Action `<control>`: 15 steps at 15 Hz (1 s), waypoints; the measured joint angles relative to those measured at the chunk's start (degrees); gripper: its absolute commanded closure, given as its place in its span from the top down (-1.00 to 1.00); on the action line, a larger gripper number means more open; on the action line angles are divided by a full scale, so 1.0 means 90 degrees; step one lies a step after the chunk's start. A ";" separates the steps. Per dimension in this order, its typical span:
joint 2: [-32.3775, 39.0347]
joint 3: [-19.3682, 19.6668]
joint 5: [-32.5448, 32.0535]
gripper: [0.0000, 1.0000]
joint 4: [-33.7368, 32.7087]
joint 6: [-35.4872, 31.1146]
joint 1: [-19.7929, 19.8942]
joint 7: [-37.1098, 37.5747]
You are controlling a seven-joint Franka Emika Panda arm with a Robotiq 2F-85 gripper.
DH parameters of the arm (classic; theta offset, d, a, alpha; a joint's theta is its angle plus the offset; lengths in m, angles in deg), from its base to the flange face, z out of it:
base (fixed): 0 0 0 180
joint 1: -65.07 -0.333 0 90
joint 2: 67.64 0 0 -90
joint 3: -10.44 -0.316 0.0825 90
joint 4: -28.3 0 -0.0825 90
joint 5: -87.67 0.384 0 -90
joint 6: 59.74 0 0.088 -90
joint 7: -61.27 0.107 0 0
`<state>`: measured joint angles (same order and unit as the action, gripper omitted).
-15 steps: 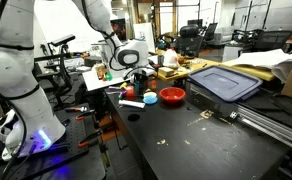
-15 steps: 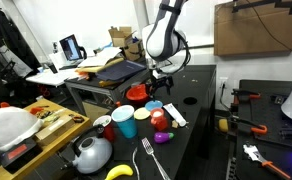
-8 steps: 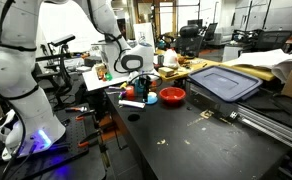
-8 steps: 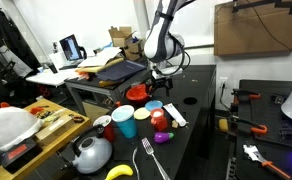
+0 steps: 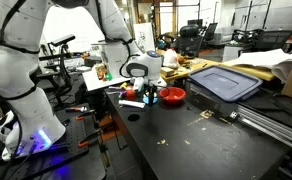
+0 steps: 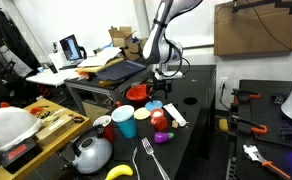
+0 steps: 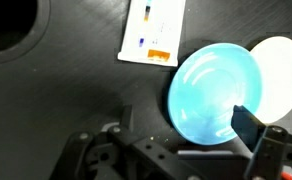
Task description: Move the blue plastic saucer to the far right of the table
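Observation:
The blue plastic saucer point(image 7: 211, 90) lies flat on the black table point(image 7: 56, 90) and fills the right half of the wrist view. My gripper point(image 7: 184, 125) hangs open right above it. One dark finger point(image 7: 250, 125) stands over the saucer's near right rim, while the other one is off its left edge. In an exterior view the saucer point(image 6: 154, 104) shows just below the gripper point(image 6: 162, 80). In an exterior view the gripper point(image 5: 146, 88) hides part of the saucer.
A white tube point(image 7: 154, 32) and a white disc point(image 7: 282, 70) lie right beside the saucer. The red bowl point(image 5: 172, 96), a grey-blue bin lid point(image 5: 224, 82), a blue cup point(image 6: 124, 121), a kettle point(image 6: 91, 152) and a fork point(image 6: 151, 158) crowd this end of the table.
The arm has lowered and shifted a little, bringing the open gripper down close over the saucer. The saucer has not moved.

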<state>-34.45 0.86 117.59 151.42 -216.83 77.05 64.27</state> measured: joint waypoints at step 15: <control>0.0640 -0.0897 0.1229 -0.74 -0.0504 0.0141 0.0972 -0.2488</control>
<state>-28.69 -7.22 128.66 146.88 -215.55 85.80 41.88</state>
